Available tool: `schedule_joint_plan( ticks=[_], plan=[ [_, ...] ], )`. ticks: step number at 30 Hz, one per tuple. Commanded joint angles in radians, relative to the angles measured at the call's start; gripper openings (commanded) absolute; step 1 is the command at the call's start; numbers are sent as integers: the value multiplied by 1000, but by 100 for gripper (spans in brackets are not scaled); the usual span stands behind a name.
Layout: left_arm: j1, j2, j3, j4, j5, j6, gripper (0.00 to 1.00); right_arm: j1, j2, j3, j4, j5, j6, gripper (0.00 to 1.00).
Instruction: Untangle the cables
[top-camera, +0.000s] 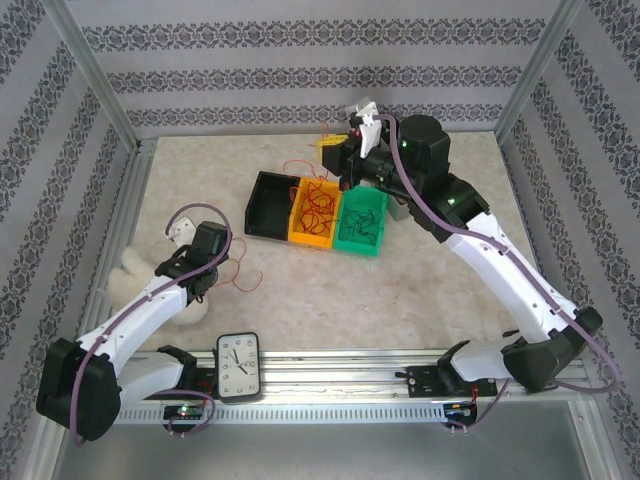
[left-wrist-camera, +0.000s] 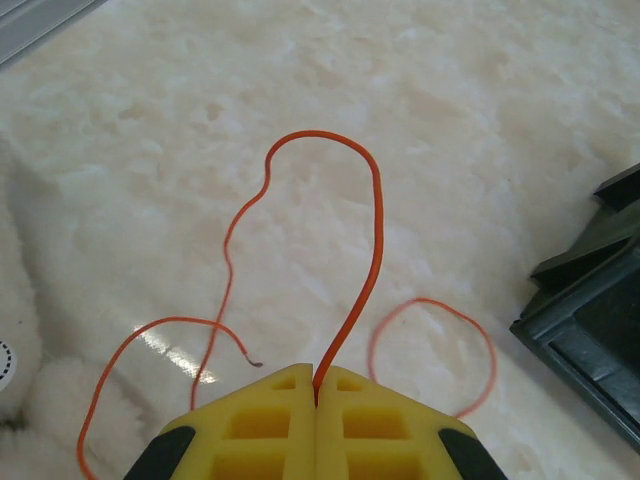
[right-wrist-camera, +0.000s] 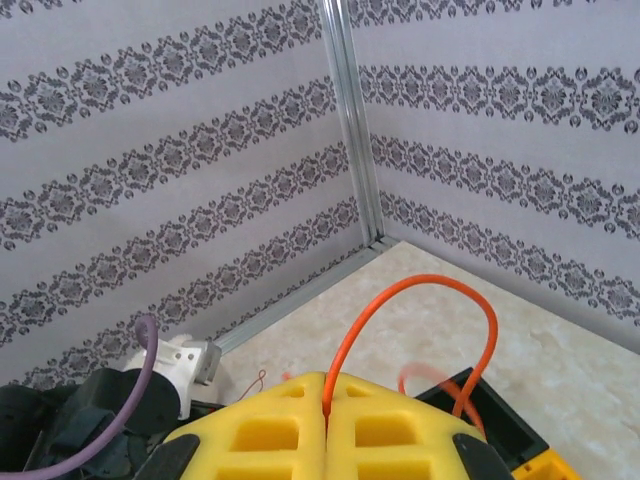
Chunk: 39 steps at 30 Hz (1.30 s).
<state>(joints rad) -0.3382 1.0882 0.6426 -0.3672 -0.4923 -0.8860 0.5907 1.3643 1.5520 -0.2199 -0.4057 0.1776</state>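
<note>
The cables are thin red, orange and dark green wires. A clump of red ones lies in the orange bin (top-camera: 300, 235), and a clump of dark green ones lies in the green bin (top-camera: 372, 203). My left gripper (left-wrist-camera: 317, 392) is shut on one orange cable (left-wrist-camera: 372, 215) that loops over the table in front of it; from above, this gripper (top-camera: 205, 262) sits left of the bins with that cable (top-camera: 248, 280) trailing beside it. My right gripper (right-wrist-camera: 327, 408) is shut on another orange cable (right-wrist-camera: 440, 284), which arcs up and back down toward the bins. It hovers (top-camera: 332, 152) behind the orange bin.
An empty black bin (top-camera: 268, 205) stands left of the orange one, and its corner (left-wrist-camera: 600, 320) shows on the right of the left wrist view. A white fluffy toy (top-camera: 130, 275) lies under the left arm. A clock (top-camera: 238, 366) rests on the front rail. Patterned walls enclose the table.
</note>
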Motion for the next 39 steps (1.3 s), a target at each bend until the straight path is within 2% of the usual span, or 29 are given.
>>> schedule_joint_plan(
  ticks=[1, 8, 17, 27, 39],
  plan=[
    [11, -17, -17, -16, -37, -45, 0, -6, 55, 27, 12, -40, -20, 0],
    [11, -22, -29, -4, -26, -73, 0, -3, 233, 83, 29, -116, 50, 0],
    [10, -10, -50, 38, -26, -69, 0, 3, 436, 203, 26, -81, 97, 0],
    [11, 7, -49, 44, -19, -66, 0, -5, 657, 402, -15, -104, 104, 0],
    [11, -21, -59, 31, -31, -68, 0, -17, 792, 437, -31, -90, 107, 0]
  ],
)
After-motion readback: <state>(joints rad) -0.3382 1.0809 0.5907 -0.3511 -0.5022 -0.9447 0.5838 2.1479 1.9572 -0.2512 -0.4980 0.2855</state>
